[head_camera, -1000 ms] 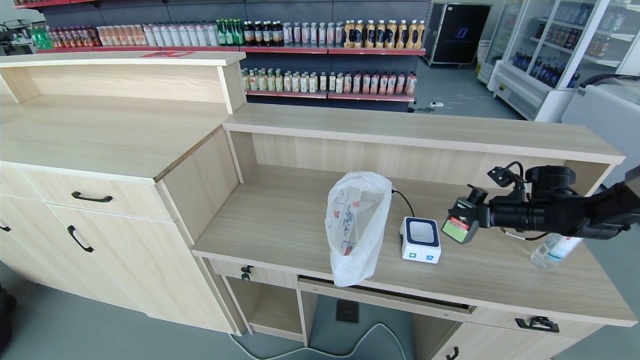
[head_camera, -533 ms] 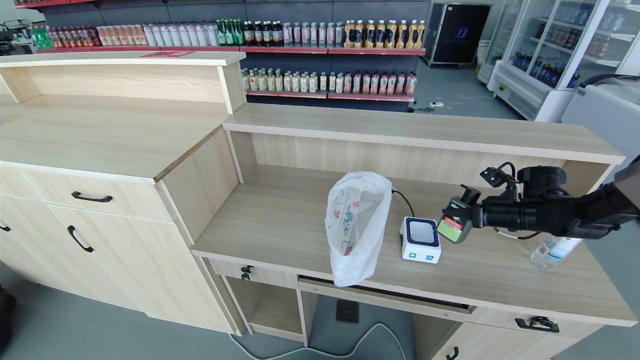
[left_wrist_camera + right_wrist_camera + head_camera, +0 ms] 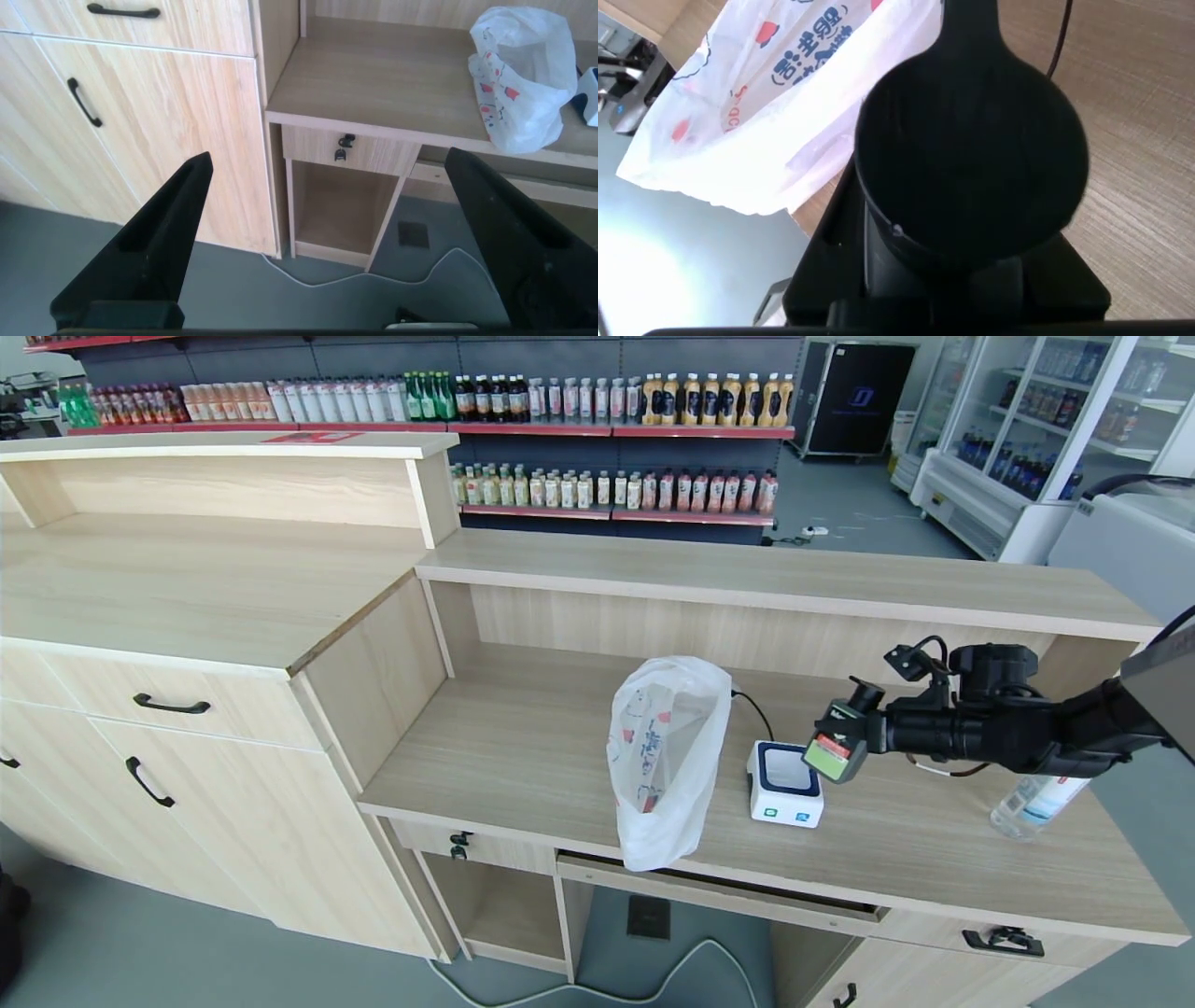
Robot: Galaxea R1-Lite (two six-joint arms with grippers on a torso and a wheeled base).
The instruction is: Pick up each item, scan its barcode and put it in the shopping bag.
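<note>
My right gripper [image 3: 851,739] is shut on a small dark bottle [image 3: 831,754] with a red and green label, held on its side just above the right edge of the white scanner [image 3: 786,786] on the counter. In the right wrist view the bottle's black round end [image 3: 971,159] is in front, with the shopping bag [image 3: 757,112] behind it. The white plastic shopping bag [image 3: 665,756] stands open-topped just left of the scanner. My left gripper [image 3: 329,157] hangs open and empty, high in front of the counter's left end, far from the bag [image 3: 523,75].
A clear water bottle [image 3: 1032,803] lies on the counter [image 3: 523,747] at the far right, under my right arm. A black cable [image 3: 754,707] runs from the scanner to the back wall. A raised shelf edges the counter behind; cupboards [image 3: 121,131] stand to the left.
My right arm has moved left with the bottle, from right of the scanner to over its right edge. Bag, scanner and water bottle have stayed put.
</note>
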